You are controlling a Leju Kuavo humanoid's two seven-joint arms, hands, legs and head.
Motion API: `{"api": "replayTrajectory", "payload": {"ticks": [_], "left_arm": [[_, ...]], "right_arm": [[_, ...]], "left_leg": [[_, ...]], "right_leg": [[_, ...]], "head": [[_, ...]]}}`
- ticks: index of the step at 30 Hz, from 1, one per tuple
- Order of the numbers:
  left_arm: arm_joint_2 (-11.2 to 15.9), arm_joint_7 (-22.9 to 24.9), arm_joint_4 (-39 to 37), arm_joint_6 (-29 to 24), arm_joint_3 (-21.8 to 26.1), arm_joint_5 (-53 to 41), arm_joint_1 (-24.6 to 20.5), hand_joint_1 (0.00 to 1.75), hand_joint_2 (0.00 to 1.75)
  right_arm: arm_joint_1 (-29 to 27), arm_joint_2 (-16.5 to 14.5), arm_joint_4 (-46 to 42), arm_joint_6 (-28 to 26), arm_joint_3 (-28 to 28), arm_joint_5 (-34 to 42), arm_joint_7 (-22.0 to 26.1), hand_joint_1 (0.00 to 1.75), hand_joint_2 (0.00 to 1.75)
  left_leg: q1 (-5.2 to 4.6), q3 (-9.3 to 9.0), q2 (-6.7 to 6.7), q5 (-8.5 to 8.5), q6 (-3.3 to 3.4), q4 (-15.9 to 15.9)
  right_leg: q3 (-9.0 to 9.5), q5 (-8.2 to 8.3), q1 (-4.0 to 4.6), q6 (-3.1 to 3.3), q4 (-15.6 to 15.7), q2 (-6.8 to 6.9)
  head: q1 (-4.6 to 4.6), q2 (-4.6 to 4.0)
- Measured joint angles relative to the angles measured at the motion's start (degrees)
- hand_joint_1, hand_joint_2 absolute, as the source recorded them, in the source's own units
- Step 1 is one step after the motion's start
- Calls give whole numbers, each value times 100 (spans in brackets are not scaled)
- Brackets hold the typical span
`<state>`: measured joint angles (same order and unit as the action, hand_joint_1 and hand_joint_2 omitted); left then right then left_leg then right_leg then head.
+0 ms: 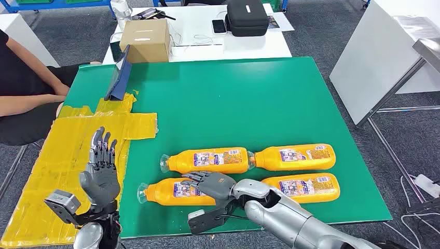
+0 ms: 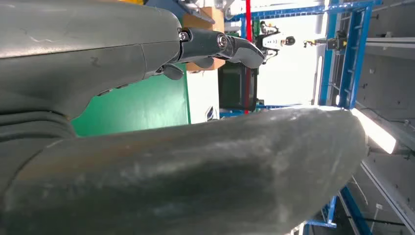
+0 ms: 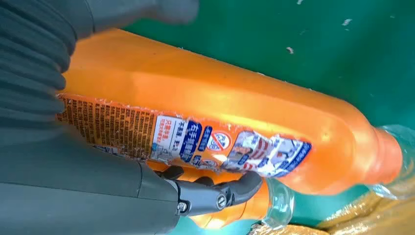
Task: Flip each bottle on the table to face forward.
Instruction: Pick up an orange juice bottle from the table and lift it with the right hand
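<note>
Four orange bottles lie on their sides on the green table [image 1: 233,98], in two rows with their clear caps pointing left. They are the back-left bottle [image 1: 210,160], back-right bottle [image 1: 293,156], front-left bottle [image 1: 166,192] and front-right bottle [image 1: 306,187]. My right hand [image 1: 212,184] lies over the front-left bottle, fingers curled over its far side into the gap between the rows. The right wrist view shows a finger [image 3: 215,193] wrapped on the front-left bottle [image 3: 254,208], with the back-left bottle [image 3: 220,107] just beyond. My left hand [image 1: 101,171] is raised over the yellow tape, fingers spread and holding nothing.
A yellow tape patch [image 1: 67,155] covers the table's left front. A blue stand [image 1: 118,75] is upright at the back left. A person [image 1: 26,88] sits at the left edge. Behind are a cardboard box [image 1: 145,39] and a black case [image 1: 247,18]; a white table [image 1: 373,52] stands to the right.
</note>
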<state>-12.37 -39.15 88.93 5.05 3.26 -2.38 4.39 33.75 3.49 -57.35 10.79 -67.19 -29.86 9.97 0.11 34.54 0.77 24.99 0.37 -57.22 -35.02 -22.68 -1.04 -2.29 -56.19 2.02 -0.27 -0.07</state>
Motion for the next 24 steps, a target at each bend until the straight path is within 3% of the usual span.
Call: {"api": "replayTrajectory", "payload": {"ticks": [17,24], "left_arm": [[-2,123,-65,50,0,198,-71,0,0],[10,148,-34,15,112,531,-18,0,0]], "right_arm": [[261,-457,919,-397,-731,-571,-238,175,175],[176,-750,1300,-690,-592,-100,-250,175,175]], "left_leg": [[12,-139,116,58,-27,6],[22,-176,137,71,-30,9]], "right_leg": [[92,-9,6,12,4,-118],[133,-16,13,24,3,-137]], "head": [[0,0],[3,0]]}}
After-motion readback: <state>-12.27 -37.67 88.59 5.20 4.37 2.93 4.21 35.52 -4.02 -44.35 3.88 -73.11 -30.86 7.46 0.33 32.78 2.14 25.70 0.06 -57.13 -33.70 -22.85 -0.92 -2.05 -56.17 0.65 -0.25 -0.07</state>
